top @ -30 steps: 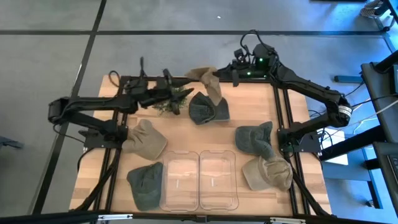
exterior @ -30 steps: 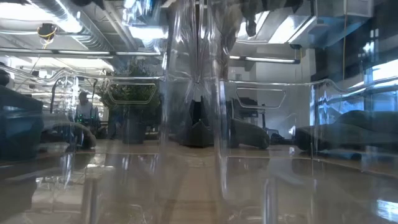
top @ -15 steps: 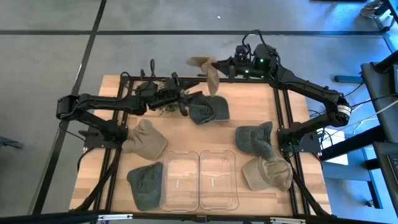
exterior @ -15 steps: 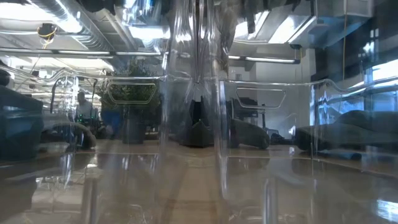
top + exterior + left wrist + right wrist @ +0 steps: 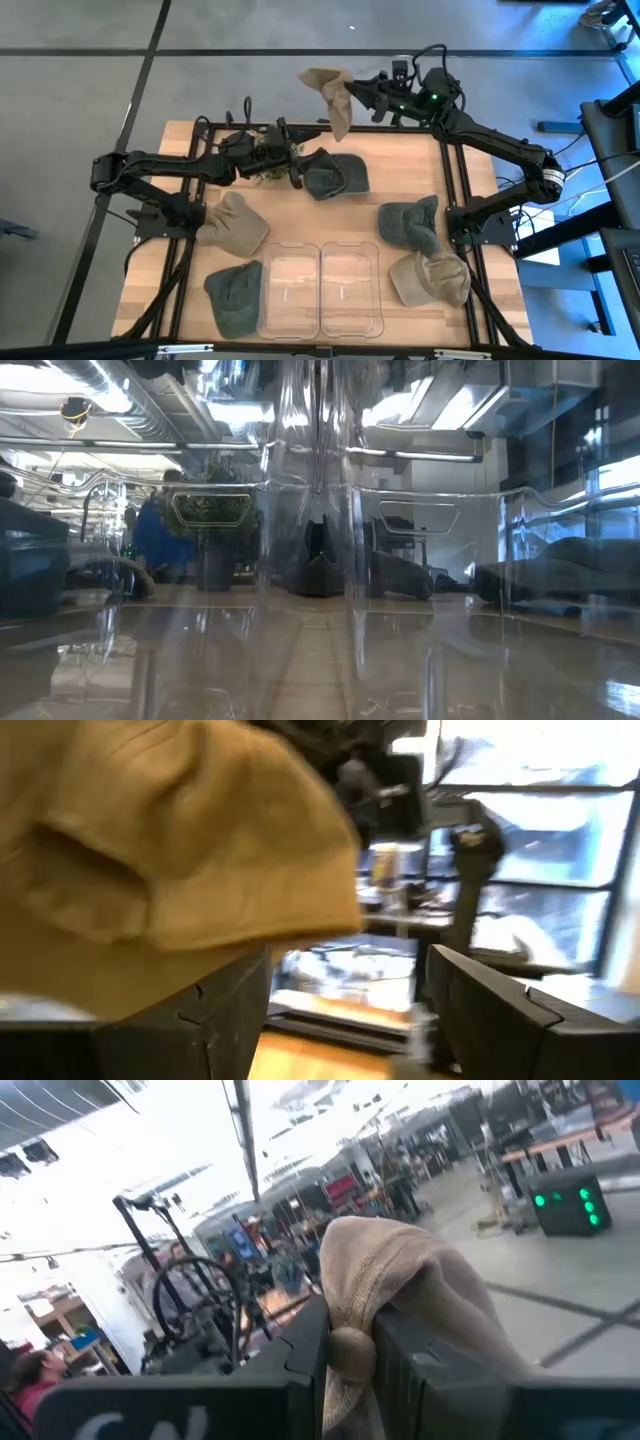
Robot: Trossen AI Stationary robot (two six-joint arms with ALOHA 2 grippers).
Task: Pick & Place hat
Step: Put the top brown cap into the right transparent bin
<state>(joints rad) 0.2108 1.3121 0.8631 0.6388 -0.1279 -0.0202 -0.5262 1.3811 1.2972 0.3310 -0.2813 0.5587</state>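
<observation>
My right gripper (image 5: 352, 93) is shut on a tan hat (image 5: 330, 98), held up in the air over the table's far edge. In the right wrist view the same tan hat (image 5: 400, 1280) bulges out past my right gripper (image 5: 347, 1360). My left gripper (image 5: 297, 168) hovers high over the far middle of the table, between a camouflage hat (image 5: 264, 166) and a dark green hat (image 5: 338, 175) that both lie flat. In the left wrist view my left gripper (image 5: 345, 1020) is open with nothing between the fingers, and the tan hat (image 5: 150, 840) looms ahead of it. My right gripper pinches a bunched fold of the tan hat's cloth (image 5: 346, 1342) between its two fingers (image 5: 300, 1355). The fingers come roughly level from the table's right. The hat is lifted clear; one part sticks out leftward (image 5: 315, 78) and the rest hangs slack below (image 5: 341, 125).
Several more hats lie on the table: tan (image 5: 236, 224), dark green (image 5: 234, 296), green (image 5: 410, 224) and tan (image 5: 430, 277). Two clear bins (image 5: 320, 290) stand at the near edge and fill the low view (image 5: 320, 560). A person in blue (image 5: 160, 540) is in the room behind.
My right gripper has risen and moved toward the far edge, carrying the tan hat from just above the dark green hat up clear of the table, where it now swings out to the left. My left gripper has slid a little toward the right and is still moving.
</observation>
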